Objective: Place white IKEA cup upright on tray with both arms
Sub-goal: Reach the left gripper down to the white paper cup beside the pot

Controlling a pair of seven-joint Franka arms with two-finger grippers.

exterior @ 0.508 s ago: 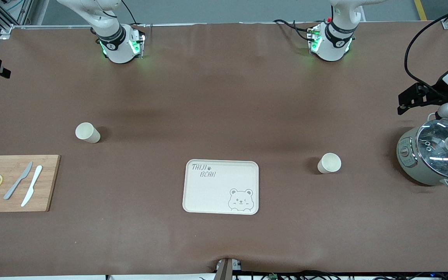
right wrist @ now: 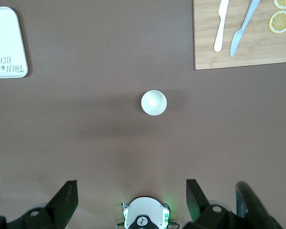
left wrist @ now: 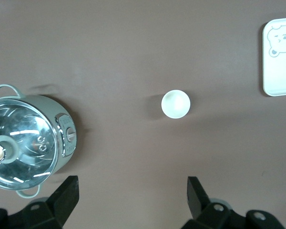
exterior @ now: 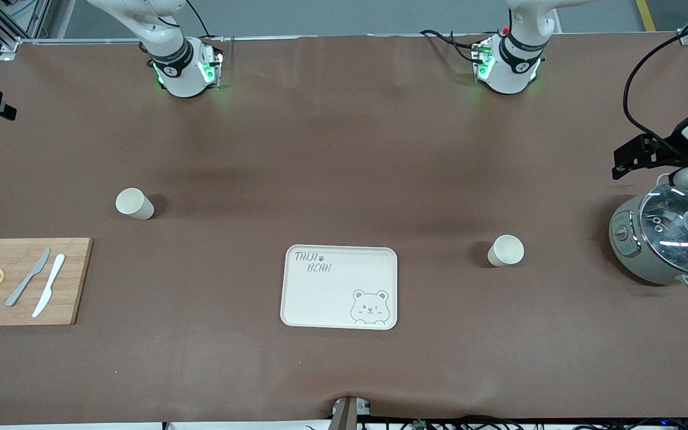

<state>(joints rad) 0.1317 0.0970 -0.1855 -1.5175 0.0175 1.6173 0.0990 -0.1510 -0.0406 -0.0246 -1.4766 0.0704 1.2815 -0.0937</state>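
Only the left arm's wrist shifted slightly above the pot (exterior: 669,239). We saw both cups (exterior: 506,250) (exterior: 134,203) upright on the bench, tray (exterior: 320,298) bare; left pincer (left wrist: 131,200) and right pincer (right wrist: 131,200) spread, nothing grasped yet.

Open desk (exterior: 344,179) is lying around both cups (exterior: 506,250) (exterior: 135,203); the pot (exterior: 666,242) is crowding the left arm's end, the cutting board (exterior: 24,280) the right's.
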